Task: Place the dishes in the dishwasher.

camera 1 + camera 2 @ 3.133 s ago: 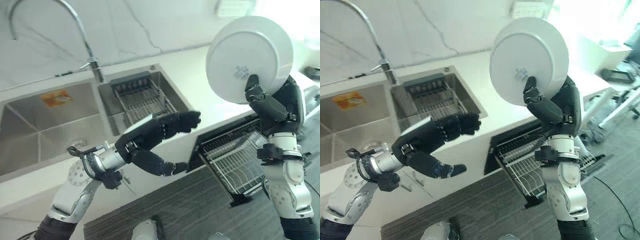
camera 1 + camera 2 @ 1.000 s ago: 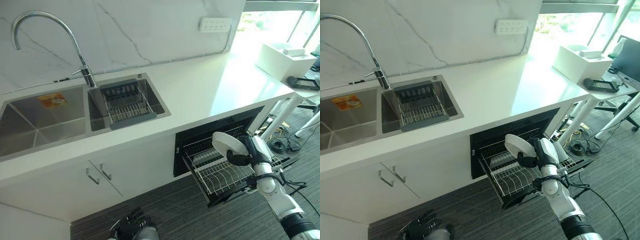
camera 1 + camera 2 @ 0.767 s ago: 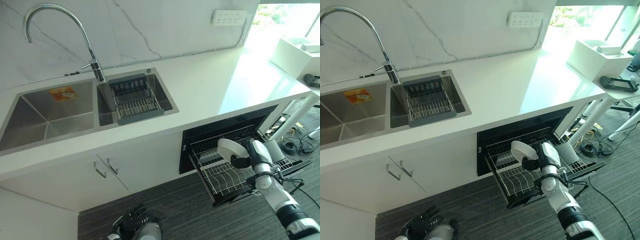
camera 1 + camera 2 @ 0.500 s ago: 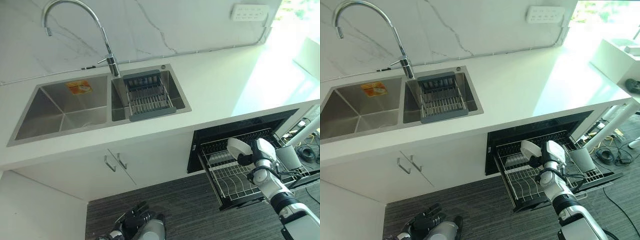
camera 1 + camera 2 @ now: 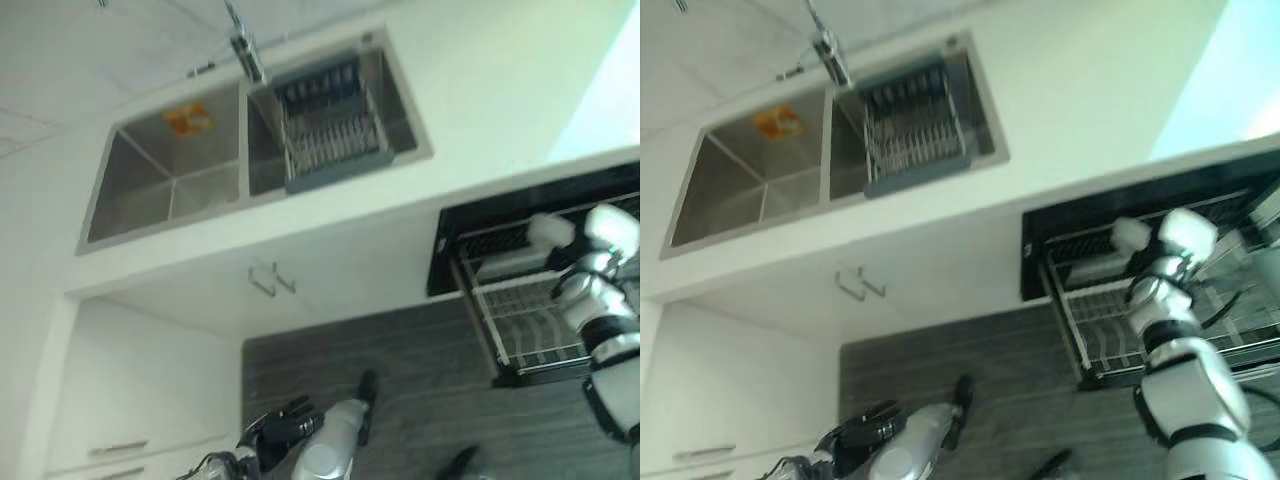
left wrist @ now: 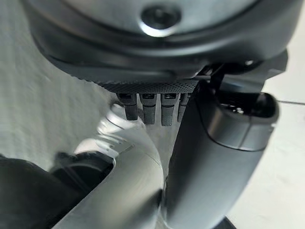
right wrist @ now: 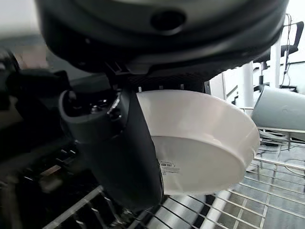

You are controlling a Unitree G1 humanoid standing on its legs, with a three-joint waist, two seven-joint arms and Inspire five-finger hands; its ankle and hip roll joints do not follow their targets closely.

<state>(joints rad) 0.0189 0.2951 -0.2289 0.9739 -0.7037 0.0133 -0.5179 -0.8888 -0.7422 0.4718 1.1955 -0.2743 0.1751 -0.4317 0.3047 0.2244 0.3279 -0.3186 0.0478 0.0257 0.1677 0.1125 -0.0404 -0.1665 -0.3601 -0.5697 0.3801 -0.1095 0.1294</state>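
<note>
A white dish [image 7: 200, 138] is in my right hand [image 7: 128, 157], whose thumb lies across its underside while the fingers curl over its rim. In the eye views the dish [image 5: 545, 228] hangs just above the back part of the pulled-out dishwasher rack [image 5: 520, 330], close to the black dishwasher opening [image 5: 500, 215]. The rack's wires [image 7: 228, 210] pass right beneath the dish. My left hand [image 5: 283, 424] hangs low over the floor with relaxed fingers [image 6: 147, 107] and holds nothing.
A double steel sink [image 5: 170, 180] with a grey dish drainer [image 5: 330, 140] and a faucet [image 5: 245, 45] sits in the white counter. White cabinets with two handles [image 5: 272, 280] stand below. A grey cup-like holder [image 7: 281, 107] sits in the rack beside the dish.
The whole picture has shifted, so the camera moved. My right hand has brought the dish down from high up to just over the rack. The left arm dropped to the floor side.
</note>
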